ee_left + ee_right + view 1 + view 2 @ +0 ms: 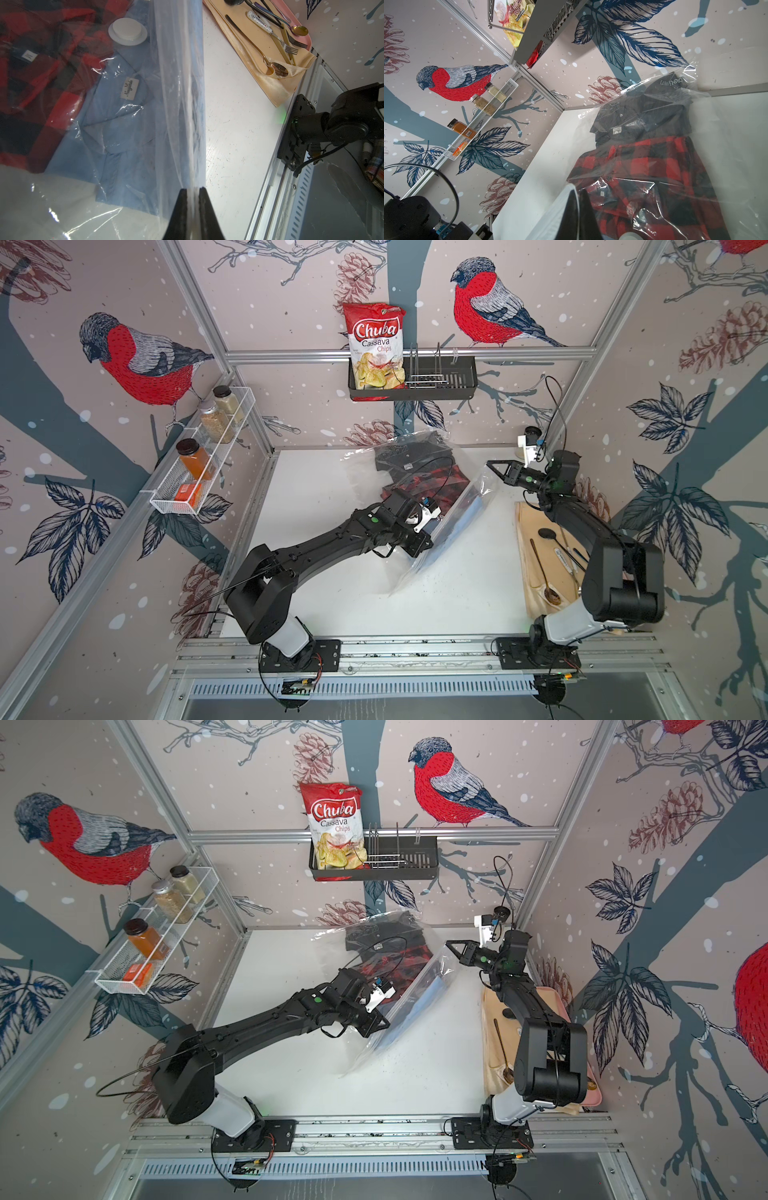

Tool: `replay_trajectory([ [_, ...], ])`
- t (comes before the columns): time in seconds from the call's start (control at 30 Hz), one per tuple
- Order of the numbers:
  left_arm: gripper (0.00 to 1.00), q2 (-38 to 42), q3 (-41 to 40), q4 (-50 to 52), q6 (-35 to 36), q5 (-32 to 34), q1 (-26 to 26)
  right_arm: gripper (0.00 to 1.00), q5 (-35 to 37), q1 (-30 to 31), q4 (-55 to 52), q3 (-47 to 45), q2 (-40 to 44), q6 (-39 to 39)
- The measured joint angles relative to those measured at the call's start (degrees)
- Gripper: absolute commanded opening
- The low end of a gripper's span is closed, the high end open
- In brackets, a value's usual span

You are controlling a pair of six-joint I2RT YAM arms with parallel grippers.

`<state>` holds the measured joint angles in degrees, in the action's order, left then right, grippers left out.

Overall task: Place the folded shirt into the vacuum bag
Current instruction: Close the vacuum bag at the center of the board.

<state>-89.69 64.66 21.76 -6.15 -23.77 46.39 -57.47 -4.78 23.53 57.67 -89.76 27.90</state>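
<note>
The clear vacuum bag (478, 493) (436, 973) lies slantwise mid-table, its near edge lifted. Inside it lie three folded shirts: a black one (643, 116) farthest back, a red-and-black plaid one (41, 87) (436, 489) and a blue one (124, 133), beside the bag's round white valve (127, 31). My left gripper (193, 190) (428, 545) is shut on the bag's edge band at its near end. My right gripper (578, 190) (489, 464) is shut on the same edge at the far right. The film (182, 93) is stretched between the two grippers.
A tan cloth (540, 556) with spoons and forks lies on a pink tray along the right wall, under my right arm. A black wall basket (440, 389) holds a chips bag (374, 344). A white wire rack (203, 464) with spice jars hangs on the left wall.
</note>
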Motion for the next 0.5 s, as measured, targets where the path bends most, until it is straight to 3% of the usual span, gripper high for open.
replay_trajectory([
  [0.5, 0.0, 2.47, -4.33, -0.5, -1.66, 0.09, 1.44, 0.0, 0.02, -1.44, 2.56, -0.87, -0.17, 2.67],
])
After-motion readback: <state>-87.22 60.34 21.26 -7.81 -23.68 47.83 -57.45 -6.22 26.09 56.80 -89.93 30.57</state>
